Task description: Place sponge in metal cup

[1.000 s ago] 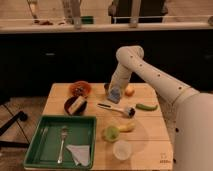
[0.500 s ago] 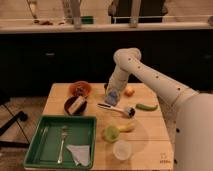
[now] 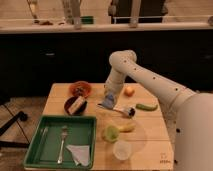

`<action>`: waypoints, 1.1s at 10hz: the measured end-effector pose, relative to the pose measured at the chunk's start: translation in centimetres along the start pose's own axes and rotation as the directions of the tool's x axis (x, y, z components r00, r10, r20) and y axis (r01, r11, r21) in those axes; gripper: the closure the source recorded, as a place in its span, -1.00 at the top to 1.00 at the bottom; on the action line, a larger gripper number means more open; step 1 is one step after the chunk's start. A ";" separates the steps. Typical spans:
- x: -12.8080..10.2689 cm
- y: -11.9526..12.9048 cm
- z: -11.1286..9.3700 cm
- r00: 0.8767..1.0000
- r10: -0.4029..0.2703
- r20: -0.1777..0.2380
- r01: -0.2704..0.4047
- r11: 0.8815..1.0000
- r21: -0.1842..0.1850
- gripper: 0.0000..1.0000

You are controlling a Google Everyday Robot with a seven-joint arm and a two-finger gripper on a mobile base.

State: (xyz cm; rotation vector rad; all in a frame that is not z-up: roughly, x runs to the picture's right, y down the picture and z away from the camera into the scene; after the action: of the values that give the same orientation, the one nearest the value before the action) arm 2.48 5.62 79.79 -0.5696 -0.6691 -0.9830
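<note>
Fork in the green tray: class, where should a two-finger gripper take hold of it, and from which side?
Grip the fork at its slim middle, coming straight down from above and closing across its width. It lies flat, lengthwise in the green tray, whose raised walls block a sideways approach. The gripper hangs over the middle of the table.

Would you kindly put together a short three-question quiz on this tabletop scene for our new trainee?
1. True or false: the fork lies in the green tray.
2. Which is nearest the gripper? A) clear cup B) brush C) napkin
3. Fill in: the red bowl stands ____ the dark bowl.

Key: 1 true; 2 B; 3 behind.
</note>
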 end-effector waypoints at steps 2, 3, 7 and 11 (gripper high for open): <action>0.3 -0.3 -0.2 1.000 0.001 -0.006 -0.001 1.000 0.004 -1.00; 0.9 -0.2 -0.4 1.000 0.003 -0.009 -0.003 1.000 0.002 -1.00; 3.2 -1.8 -1.3 1.000 -0.015 -0.020 0.015 1.000 -0.001 -1.00; 4.4 -2.1 -1.6 0.999 -0.011 -0.039 0.011 1.000 -0.001 -1.00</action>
State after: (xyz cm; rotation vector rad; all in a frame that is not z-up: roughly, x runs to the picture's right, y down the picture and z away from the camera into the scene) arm 2.70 1.06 82.24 -0.5470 -0.6377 -1.0024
